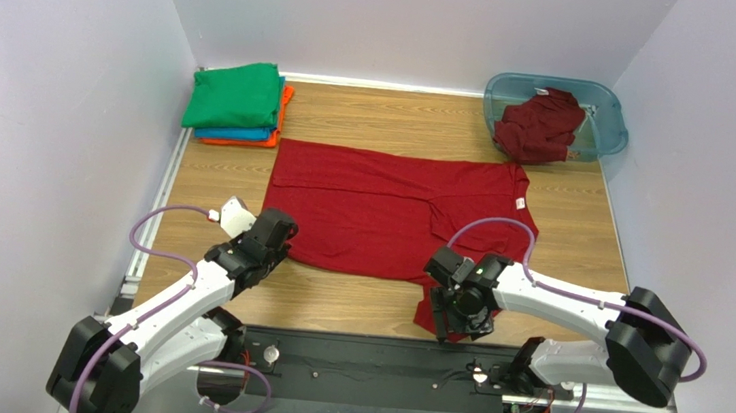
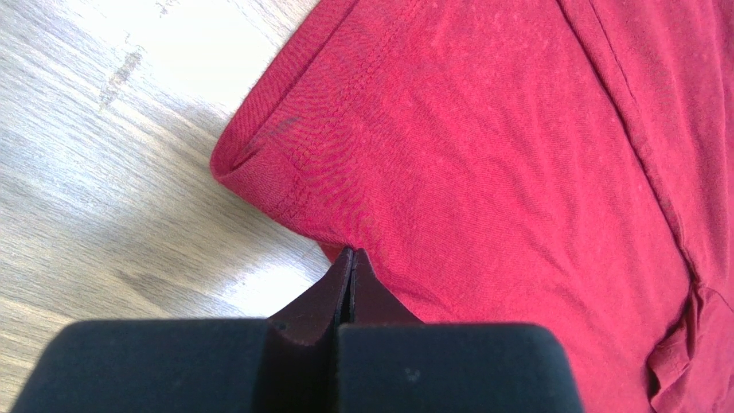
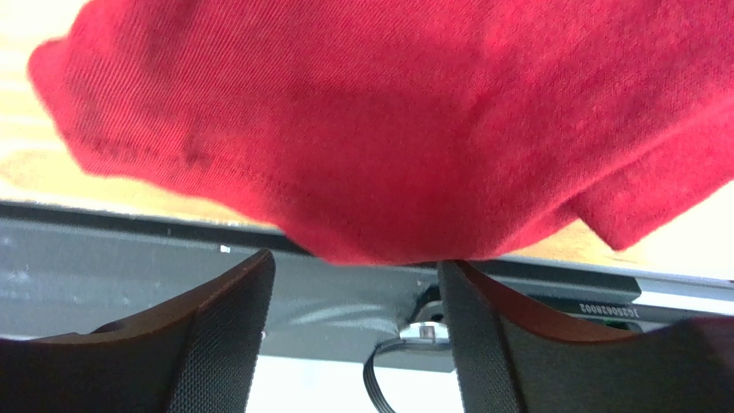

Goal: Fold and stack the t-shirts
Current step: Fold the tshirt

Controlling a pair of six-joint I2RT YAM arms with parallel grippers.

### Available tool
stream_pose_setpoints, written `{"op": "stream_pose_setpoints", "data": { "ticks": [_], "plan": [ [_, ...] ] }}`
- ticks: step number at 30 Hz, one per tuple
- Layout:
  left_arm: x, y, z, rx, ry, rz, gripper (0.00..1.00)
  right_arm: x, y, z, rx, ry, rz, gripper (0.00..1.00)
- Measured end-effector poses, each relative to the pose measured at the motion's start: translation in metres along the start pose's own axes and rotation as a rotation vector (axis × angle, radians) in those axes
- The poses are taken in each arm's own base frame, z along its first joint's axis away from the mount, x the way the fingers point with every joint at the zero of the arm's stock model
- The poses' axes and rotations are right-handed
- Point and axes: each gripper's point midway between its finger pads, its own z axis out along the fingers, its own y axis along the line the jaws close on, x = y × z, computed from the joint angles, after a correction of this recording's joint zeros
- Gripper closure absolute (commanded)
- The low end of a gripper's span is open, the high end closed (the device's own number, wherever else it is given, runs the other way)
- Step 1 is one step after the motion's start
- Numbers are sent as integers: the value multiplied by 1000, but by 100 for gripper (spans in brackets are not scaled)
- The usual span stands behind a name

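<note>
From the top view, your left hand (image 1: 281, 244) sits at the near-left corner of the spread dark red t-shirt (image 1: 392, 209) on the desk (image 1: 352, 302). Your right hand (image 1: 448, 312) is at that shirt's near-right corner, where the cloth bunches. Well beyond the left hand lies a folded stack: green t-shirt (image 1: 235, 95) over blue t-shirt (image 1: 241, 135) over orange t-shirt (image 1: 288, 96). Far beyond the right hand, a crumpled dark red t-shirt (image 1: 540, 122) lies in the teal plastic tub (image 1: 613, 114).

In the left wrist view, your left hand (image 2: 349, 254) has its fingers (image 2: 327, 297) pressed together, tips meeting the hem of the spread dark red t-shirt (image 2: 517, 172). You cannot tell whether cloth is pinched.

In the right wrist view, your right hand (image 3: 355, 258) is spread wide, and the spread dark red t-shirt (image 3: 388, 129) hangs just ahead of its fingers (image 3: 224, 335).
</note>
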Motion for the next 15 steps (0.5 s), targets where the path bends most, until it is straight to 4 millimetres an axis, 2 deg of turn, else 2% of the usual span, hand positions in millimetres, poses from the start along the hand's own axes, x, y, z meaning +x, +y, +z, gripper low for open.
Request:
{"op": "stream_pose_setpoints", "data": {
  "ticks": [1,2,4,5,6,8,14,15],
  "plan": [
    [0,0,0,0,0,0,100,-1,0,1,4,-1,3,28],
    [0,0,0,1,0,0,100,-1,-1,4,12,0,5,35],
    [0,0,0,1,0,-1,100,-2,-2,7,24,-1,13,42],
    [0,0,0,1,0,-1,100,-3,-2,8,32,-3,16,48],
    [0,0,0,1,0,-1,100,-4,-3,9,37,-4,20,58],
    [0,0,0,1,0,-1,100,-5,-1,10,34,-6,31,68],
    [0,0,0,1,0,0,100,-6,1,10,33,-9,56,86],
    [0,0,0,0,0,0,100,-7,1,9,40,-13,60,99]
  ]
}}
